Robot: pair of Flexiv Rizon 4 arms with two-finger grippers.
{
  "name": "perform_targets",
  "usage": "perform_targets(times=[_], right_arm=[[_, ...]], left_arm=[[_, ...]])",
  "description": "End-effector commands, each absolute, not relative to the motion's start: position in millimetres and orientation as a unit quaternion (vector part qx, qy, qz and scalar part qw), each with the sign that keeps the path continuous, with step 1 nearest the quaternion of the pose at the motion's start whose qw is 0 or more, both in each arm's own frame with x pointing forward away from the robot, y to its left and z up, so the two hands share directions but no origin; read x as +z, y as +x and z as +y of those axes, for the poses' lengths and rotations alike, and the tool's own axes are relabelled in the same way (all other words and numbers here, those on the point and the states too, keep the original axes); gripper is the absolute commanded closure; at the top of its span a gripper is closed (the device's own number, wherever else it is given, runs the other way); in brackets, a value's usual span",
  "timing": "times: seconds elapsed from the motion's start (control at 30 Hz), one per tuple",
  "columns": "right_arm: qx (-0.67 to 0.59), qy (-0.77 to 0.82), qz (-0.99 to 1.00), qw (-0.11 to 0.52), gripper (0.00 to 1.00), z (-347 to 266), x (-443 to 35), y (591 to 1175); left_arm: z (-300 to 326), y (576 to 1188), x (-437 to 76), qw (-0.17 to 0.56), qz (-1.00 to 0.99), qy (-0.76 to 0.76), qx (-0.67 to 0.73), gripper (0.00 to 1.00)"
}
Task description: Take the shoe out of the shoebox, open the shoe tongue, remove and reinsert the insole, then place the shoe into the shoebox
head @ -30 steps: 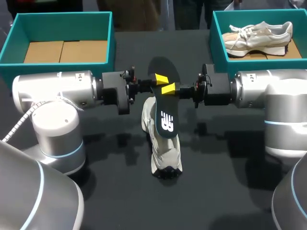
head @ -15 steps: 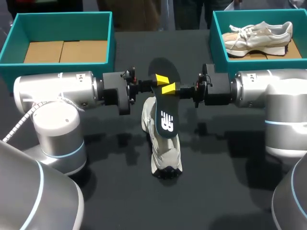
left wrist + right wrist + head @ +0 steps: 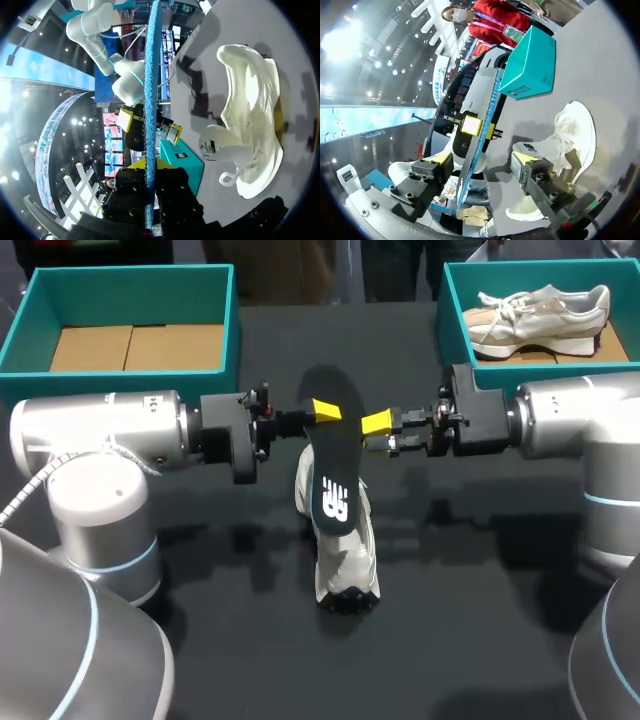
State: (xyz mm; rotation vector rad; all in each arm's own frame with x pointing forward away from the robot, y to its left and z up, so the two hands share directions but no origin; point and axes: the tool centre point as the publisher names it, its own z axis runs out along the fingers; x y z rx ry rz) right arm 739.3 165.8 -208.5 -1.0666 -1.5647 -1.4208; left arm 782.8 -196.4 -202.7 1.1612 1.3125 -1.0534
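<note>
Right, starting at the upper left of the head view: a teal shoebox (image 3: 232, 330) with a brown cardboard floor. Below it my left arm (image 3: 100, 430) comes in from the left edge. The left gripper (image 3: 322, 412) is clamped on the black insole (image 3: 330, 465) near its upper end, holding it in the air at the frame's centre. The left wrist view shows the insole edge-on, pinched between both fingers. Under the insole's lower end, the white shoe (image 3: 345, 550) sits on the dark table (image 3: 480, 620). Just right of the insole, my right gripper (image 3: 378, 425) is released, its fingers (image 3: 526, 162) spread and clear of the insole. At the upper right, a second teal shoebox (image 3: 450, 320) holds another pale shoe (image 3: 540, 312).
</note>
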Motion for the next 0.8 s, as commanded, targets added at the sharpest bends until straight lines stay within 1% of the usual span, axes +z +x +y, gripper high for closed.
perform_targets(times=[0.03,0.13,0.2,0.23,0.33,0.8], right_arm=[[-0.549,-0.395,-0.644,0.358,0.0,133,-200,735],[-0.539,-0.374,-0.677,0.334,0.0,122,-200,736],[-0.52,-0.383,-0.699,0.308,0.0,117,-200,737],[-0.516,-0.381,-0.704,0.306,0.0,115,-199,737],[-0.522,-0.372,-0.703,0.308,0.0,112,-200,738],[-0.522,-0.372,-0.703,0.308,0.0,112,-200,738]], left_arm=[[-174,763,-192,0.511,0.554,0.489,-0.44,1.0],[-167,752,-187,0.504,0.556,0.49,-0.443,1.0],[-163,746,-184,0.503,0.558,0.491,-0.441,1.0],[-162,742,-183,0.501,0.56,0.492,-0.439,1.0],[-158,731,-182,0.497,0.563,0.503,-0.429,1.0],[-158,731,-182,0.497,0.563,0.503,-0.429,1.0]])
